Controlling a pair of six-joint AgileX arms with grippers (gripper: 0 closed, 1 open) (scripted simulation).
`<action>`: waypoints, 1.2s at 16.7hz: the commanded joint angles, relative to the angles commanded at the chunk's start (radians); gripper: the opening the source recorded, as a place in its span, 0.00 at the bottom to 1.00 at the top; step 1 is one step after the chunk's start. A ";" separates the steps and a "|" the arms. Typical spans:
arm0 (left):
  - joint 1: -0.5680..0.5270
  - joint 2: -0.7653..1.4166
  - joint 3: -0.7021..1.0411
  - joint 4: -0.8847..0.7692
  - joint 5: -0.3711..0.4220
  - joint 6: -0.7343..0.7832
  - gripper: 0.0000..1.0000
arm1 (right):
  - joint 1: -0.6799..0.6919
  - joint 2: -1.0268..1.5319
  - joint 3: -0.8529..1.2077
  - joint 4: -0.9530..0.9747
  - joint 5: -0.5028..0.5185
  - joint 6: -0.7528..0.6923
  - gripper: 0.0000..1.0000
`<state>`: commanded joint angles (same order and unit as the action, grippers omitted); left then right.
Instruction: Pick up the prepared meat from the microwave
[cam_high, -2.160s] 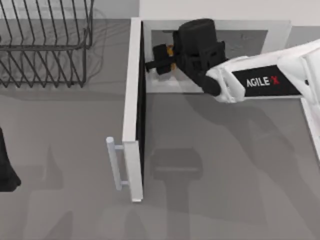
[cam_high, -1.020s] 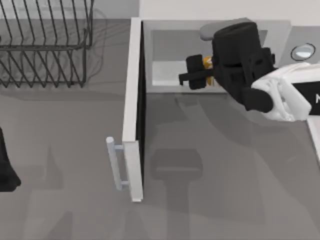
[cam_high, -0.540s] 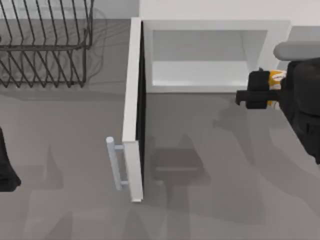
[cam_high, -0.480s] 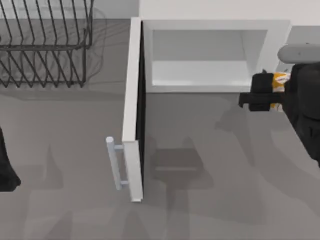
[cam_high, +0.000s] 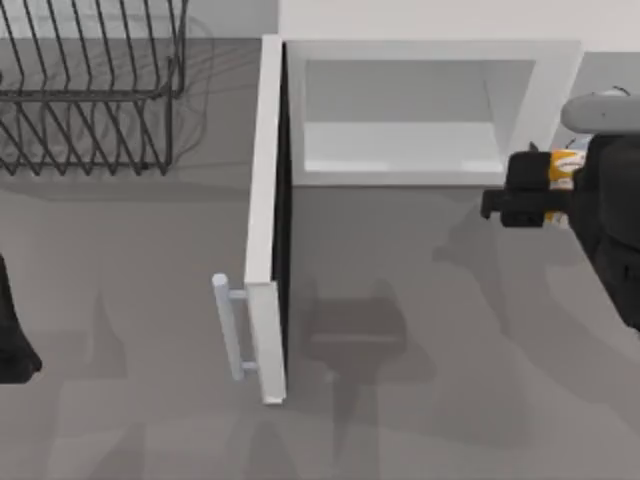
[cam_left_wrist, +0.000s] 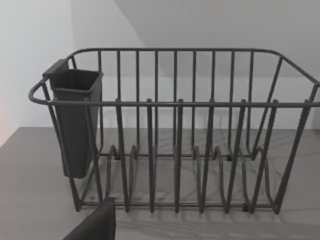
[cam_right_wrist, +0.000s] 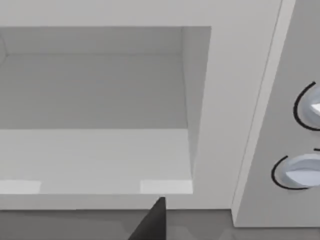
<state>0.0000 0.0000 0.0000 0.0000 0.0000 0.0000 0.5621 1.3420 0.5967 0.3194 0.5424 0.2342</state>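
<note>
Your right hand (cam_high: 532, 187) pinches the prepared meat (cam_high: 562, 168) at the bench's right side, outside the microwave (cam_high: 420, 50), whose door (cam_high: 268, 220) stands open. Your left arm sits parked at the left edge, facing the dish rack (cam_left_wrist: 175, 135); its hand's state can't be told.

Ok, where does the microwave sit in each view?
Top view: microwave at the back, centre-right, its door swung open toward the front.
Right wrist view: microwave seen from the front, with its open cavity and two knobs.
Left wrist view: faces the dish rack instead.
Shared landmark: the cavity's right wall.
</note>
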 joint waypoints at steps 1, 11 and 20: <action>0.000 0.000 0.000 0.000 0.000 0.000 1.00 | 0.002 0.023 -0.006 0.023 0.002 0.001 0.00; 0.000 0.000 0.000 0.000 0.000 0.000 1.00 | 0.010 0.485 -0.152 0.664 0.015 0.005 0.00; 0.000 0.000 0.000 0.000 0.000 0.000 1.00 | 0.003 0.617 -0.211 0.836 0.010 0.003 0.00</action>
<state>0.0000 0.0000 0.0000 0.0000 0.0000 0.0000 0.5656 1.9594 0.3854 1.1552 0.5524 0.2369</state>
